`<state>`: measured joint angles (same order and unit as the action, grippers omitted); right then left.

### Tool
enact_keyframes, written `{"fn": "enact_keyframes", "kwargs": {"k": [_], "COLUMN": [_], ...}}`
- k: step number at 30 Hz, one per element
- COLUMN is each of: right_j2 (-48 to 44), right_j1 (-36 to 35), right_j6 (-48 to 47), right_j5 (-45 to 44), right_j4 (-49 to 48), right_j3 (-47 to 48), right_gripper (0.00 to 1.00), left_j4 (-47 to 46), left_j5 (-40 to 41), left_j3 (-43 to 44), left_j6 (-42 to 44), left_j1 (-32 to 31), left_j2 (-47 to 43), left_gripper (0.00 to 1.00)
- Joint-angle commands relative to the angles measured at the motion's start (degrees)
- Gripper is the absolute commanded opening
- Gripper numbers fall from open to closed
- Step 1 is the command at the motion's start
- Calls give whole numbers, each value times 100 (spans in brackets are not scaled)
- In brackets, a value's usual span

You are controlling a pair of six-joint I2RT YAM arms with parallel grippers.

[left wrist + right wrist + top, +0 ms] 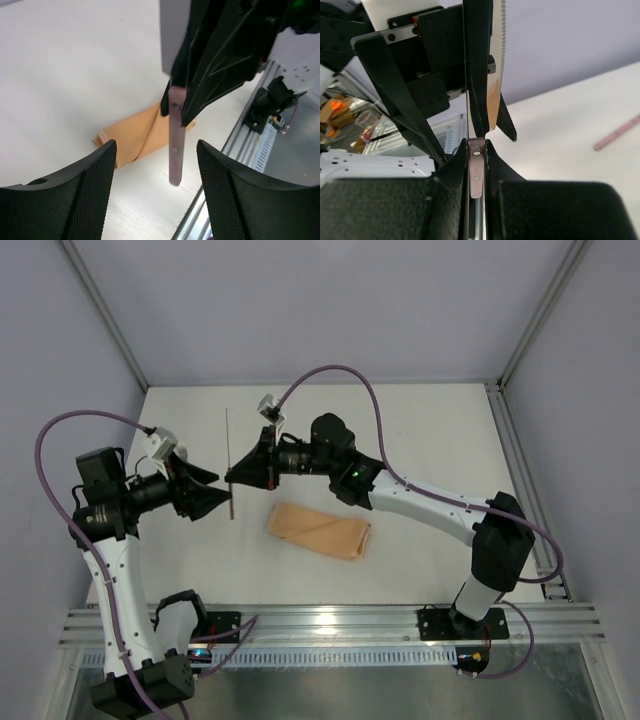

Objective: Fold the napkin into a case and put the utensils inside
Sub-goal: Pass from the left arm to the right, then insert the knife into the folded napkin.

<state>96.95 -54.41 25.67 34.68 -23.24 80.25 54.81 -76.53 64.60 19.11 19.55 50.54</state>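
Observation:
The napkin lies folded into a narrow peach-orange case on the table, right of both grippers; in the left wrist view the napkin shows beyond the jaws. My right gripper is shut on a utensil, held above the table. Its pale pink handle hangs below the right fingers, and a thin grey blade points to the far side. My left gripper is open, its fingers either side of the handle's end without touching it. A second pink utensil lies on the table.
A metal rail runs along the near edge of the white table, with the arm bases bolted to it. Grey walls with frame posts enclose the far side. Purple cables loop above both arms.

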Motion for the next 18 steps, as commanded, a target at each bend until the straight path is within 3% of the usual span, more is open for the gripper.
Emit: {"fn": "enact_keyframes", "kwargs": {"k": [1, 7, 10, 13, 16, 18], "right_j2": [-492, -659, -642, -485, -99, -53], "right_j1": [115, 379, 458, 476, 475, 475], "right_j6": [-448, -808, -976, -1616, -2092, -2049], "right_j5": [-900, -1488, -1778, -2524, -3693, -3811], "right_j4": [811, 1524, 1875, 3059, 4361, 4584], "right_j3": [176, 105, 122, 411, 632, 440], "right_gripper": [3, 3, 3, 3, 3, 3], "left_j4": [127, 680, 567, 277, -144, -539], "left_j5": [1243, 1264, 1526, 2456, 3467, 4186], "left_j3": [-131, -255, -290, -377, -526, -588], "left_j6": [268, 944, 893, 438, 85, -346], "left_j1": [-4, -4, -13, -178, -705, -1478], "left_j2": [-1, 403, 561, 755, 1035, 1438], "left_gripper": [67, 67, 64, 52, 51, 53]}}
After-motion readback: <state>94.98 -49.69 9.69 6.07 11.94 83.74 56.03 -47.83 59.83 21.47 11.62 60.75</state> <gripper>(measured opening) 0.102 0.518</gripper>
